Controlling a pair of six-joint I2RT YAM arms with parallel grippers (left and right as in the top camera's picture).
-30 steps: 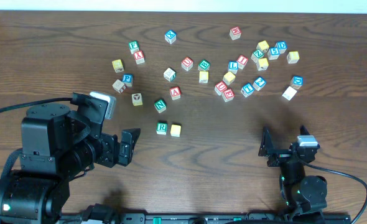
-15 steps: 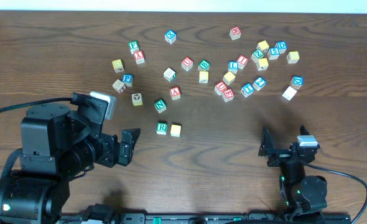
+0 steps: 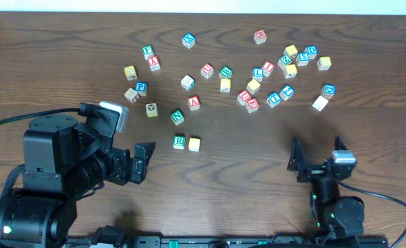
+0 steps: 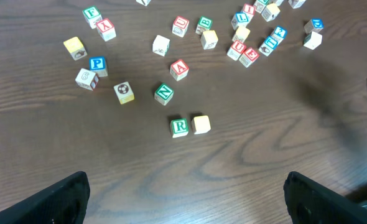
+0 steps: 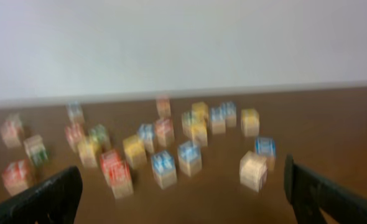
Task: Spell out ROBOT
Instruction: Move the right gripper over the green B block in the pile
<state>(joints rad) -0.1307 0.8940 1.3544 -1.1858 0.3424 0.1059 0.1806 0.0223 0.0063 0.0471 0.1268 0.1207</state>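
Two small wooden cubes sit side by side: green-lettered R cube (image 4: 179, 127), yellow-faced cube (image 4: 201, 124). Left gripper (image 4: 185, 186) and right gripper (image 5: 182, 177) gape wide, empty.

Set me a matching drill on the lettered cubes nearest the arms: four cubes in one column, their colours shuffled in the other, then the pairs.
Cubes
1. R cube
2. A cube
3. P cube
4. cube right beside the R cube

Colours
a. red letter
b. plain yellow top
c. green letter
d. blue letter

Pairs: 1-c, 2-a, 3-d, 4-b
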